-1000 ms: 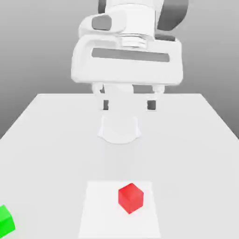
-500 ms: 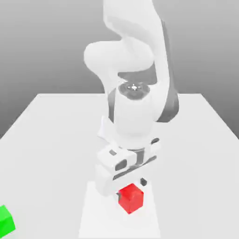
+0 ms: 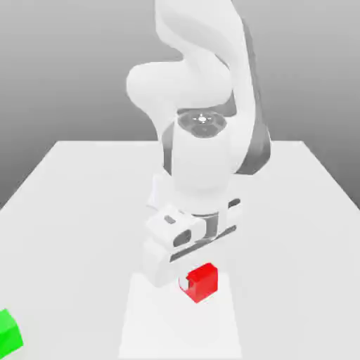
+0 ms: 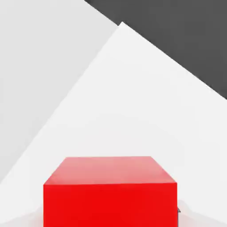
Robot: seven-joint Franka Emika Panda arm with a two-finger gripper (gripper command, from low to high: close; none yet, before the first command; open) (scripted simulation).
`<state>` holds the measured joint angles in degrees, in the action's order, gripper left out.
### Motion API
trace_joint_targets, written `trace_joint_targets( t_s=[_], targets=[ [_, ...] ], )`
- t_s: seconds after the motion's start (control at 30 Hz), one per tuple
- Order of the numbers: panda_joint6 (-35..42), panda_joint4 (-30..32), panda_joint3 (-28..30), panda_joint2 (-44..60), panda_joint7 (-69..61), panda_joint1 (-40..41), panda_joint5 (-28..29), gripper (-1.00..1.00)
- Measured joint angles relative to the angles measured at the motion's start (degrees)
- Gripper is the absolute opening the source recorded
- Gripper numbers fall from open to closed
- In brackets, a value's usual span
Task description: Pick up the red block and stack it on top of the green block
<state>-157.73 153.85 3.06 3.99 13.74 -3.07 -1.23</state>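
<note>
The red block (image 3: 203, 283) is held between the fingers, lifted, with the green block (image 3: 8, 340) well apart toward the exterior view's left on the counter (image 3: 70, 211).

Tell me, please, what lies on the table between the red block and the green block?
Part of the white pad: in the exterior view, only that and bare table separate the red block from the green block.
</note>
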Motion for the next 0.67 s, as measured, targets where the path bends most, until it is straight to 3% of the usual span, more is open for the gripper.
trace_joint_targets(
  t_s=[0.4, 0.53, 0.57, 0.67],
  targets=[
    [13.3, -24.3, 14.0, 12.0, 12.0, 15.2, -7.4, -1.00],
    [9.9, -27.6, 13.8, 19.2, 11.3, 18.5, -11.4, -1.00],
    [8.5, -27.9, 13.2, 20.9, 10.8, 19.1, -12.3, 1.00],
    [8.5, -27.9, 13.2, 20.9, 10.8, 19.1, -12.3, 1.00]
  ],
)
